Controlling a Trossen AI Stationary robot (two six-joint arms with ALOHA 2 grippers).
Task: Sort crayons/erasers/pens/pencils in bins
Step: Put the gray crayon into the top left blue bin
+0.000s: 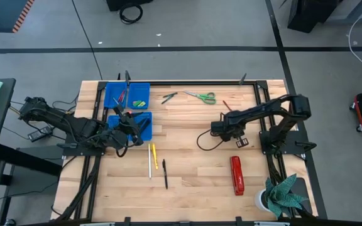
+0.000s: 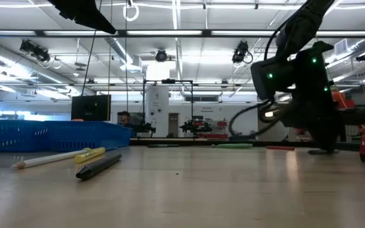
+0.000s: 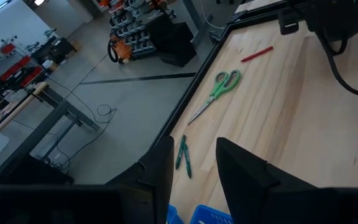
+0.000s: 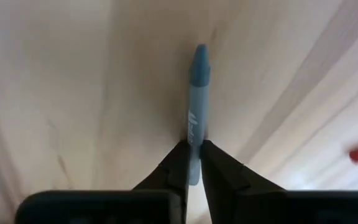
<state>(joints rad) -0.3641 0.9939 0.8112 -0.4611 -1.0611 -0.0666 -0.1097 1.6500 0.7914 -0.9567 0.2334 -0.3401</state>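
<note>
Right claw is pressing its two dark fingers in against a blue crayon, pinching the lower end while the pointed tip is lying ahead on the pale wooden surface. From above, this claw is sitting low over the middle-right of the surface, well apart from the bins.

Left claw is hanging partly open, nothing showing between its fingers; in the high view it is hovering over the nearer blue bin. A second blue bin is sitting just behind that one, at the far left corner, holding several small coloured pieces too small to tell apart.

Green-handled scissors are lying near the far edge, with two dark green sticks between them and the bins. A white pencil, a yellow pencil and a black pen are lying close together toward the near edge, in front of the bins. A red stick is resting beyond the scissors, toward the right. A red stapler is lying at the near right, and a potted plant is standing at the near right corner.
</note>
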